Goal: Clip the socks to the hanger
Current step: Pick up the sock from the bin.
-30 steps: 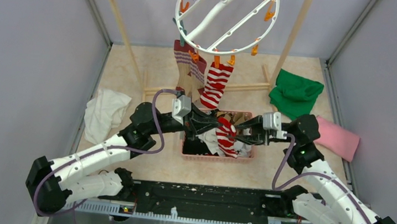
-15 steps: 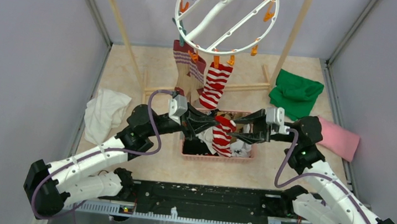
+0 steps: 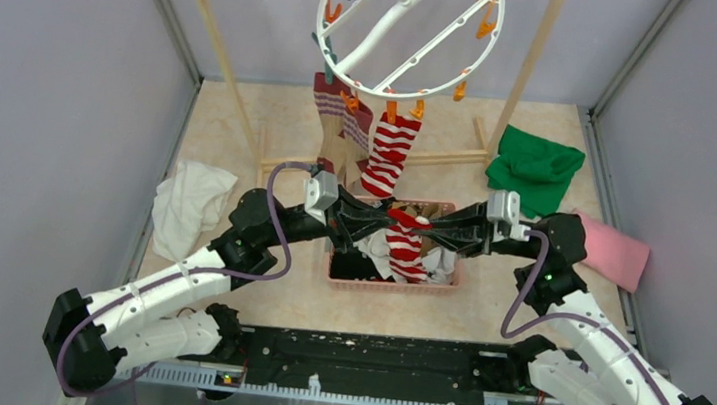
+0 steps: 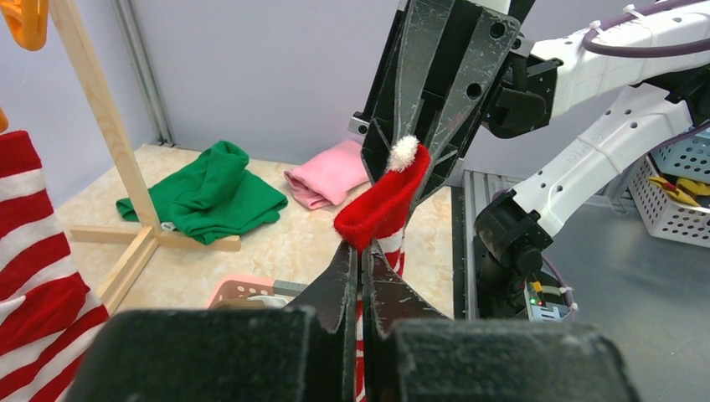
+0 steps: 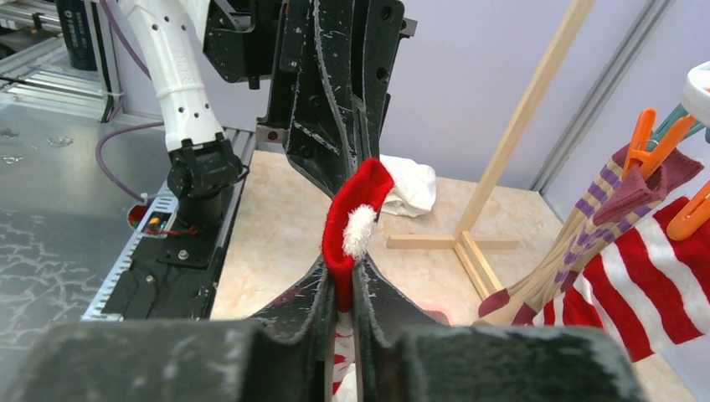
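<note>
A beige stone-patterned table (image 3: 241, 130) carries a pale wooden rack frame (image 3: 214, 31). From its top bar hangs the large round white plastic hanger (image 3: 391, 21) with crossbars and orange and teal pegs. Three socks are clipped to its near rim: two maroon and tan striped socks (image 3: 330, 99) and, just beside them, a red-and-white striped sock (image 3: 388, 155).

A crumpled white cloth (image 3: 191, 203) lies at the left, and a green cloth (image 3: 534, 169) and a pink cloth (image 3: 611, 251) at the right.

A pink plastic basket (image 3: 391, 284) sits between the arms, with more socks inside.

Above it, the left fingers (image 3: 383, 217) and right fingers (image 3: 427, 225) meet tip to tip. Both pairs are pinched on the red cuff of another red-and-white striped sock with a white pompom (image 3: 403, 239), which dangles into the basket.
</note>
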Robot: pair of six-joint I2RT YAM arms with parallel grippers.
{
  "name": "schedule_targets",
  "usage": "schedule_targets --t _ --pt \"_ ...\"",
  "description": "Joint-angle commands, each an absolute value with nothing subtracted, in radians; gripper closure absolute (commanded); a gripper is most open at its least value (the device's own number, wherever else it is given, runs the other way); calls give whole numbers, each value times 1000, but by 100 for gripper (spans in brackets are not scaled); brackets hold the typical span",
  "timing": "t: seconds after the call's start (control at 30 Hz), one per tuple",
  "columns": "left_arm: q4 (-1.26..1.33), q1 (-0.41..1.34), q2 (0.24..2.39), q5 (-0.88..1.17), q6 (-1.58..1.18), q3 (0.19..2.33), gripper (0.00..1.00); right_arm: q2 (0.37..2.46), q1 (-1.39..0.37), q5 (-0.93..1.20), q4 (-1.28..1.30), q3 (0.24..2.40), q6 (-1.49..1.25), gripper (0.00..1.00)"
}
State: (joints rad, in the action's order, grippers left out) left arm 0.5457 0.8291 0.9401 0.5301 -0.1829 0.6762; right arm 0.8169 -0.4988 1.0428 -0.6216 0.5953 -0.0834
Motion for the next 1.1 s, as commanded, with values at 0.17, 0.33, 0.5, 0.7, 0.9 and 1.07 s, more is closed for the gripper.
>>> schedule_targets --t 0.17,0.33,0.5,0.7,0.9,1.07 --pt "566 826 909 419 -216 677 82 747 -492 935 -508 609 -18 100" --pt "455 806 900 297 -325 755 41 721 -451 835 -254 664 116 100" --pt "396 796 945 204 -461 865 1 764 -351 830 -214 688 89 100" --pt "398 795 1026 122 -685 941 4 813 -271 879 -235 719 78 100" --pt "376 795 1069 257 -489 963 6 855 -251 1024 -287 743 63 100" --pt "430 793 988 319 -264 813 5 876 -251 1023 -333 752 109 100"
